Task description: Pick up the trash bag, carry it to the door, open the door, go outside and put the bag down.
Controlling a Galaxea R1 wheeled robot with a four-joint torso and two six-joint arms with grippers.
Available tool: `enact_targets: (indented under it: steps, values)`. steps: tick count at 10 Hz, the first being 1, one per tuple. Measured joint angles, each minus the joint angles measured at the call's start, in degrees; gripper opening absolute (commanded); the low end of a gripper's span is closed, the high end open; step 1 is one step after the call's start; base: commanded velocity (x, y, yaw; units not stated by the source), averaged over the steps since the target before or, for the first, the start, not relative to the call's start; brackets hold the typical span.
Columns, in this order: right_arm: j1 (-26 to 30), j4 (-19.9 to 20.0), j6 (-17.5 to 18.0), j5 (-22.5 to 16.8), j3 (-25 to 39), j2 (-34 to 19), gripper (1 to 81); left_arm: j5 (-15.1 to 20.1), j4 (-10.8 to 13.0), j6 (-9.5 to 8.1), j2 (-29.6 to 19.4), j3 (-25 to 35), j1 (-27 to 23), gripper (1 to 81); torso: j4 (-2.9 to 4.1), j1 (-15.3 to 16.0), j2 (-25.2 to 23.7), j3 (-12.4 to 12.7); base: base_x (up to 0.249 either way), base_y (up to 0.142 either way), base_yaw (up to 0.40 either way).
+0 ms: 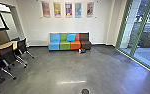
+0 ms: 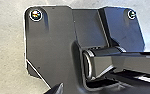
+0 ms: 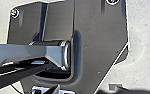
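trash bag whereabouts cannot be told: nothing can be surely made out as it, so whether the pick-up is done is also unclear. how far open the left gripper point(image 2: 57, 89) and the right gripper point(image 3: 55, 89) are cannot be told, nor whether either holds anything. the robot is indoors, well apart from the tall green-framed glass wall point(image 1: 141, 32) at the right of the frame; the pale paved ground point(image 1: 144, 54) lies beyond it. reaching the door, opening it, going out and setting the bag down are thus judged left to do. which pane is the door cannot be told.

a small black-and-white object point(image 1: 82, 51) lies at the foot of the multicoloured padded bench point(image 1: 64, 45), upper centre, too blurred to name. black wheeled chairs point(image 1: 6, 54) and a light wooden table point(image 1: 14, 45) crowd the left edge. smooth grey floor point(image 1: 98, 67) stretches toward the glass, seemingly unblocked; a dark round shape point(image 1: 85, 91), unidentified, sits at bottom centre.
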Motion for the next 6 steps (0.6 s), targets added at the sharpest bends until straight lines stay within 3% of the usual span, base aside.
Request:
enact_targets:
  steps: [6]
  values:
    - [-0.2,0.0,0.02,-0.38,0.02,0.48,81.1,0.1,0.0,0.0,-0.35,0.0,0.43,81.1,0.0,0.0,0.0,0.0,0.173,0.0,0.0]
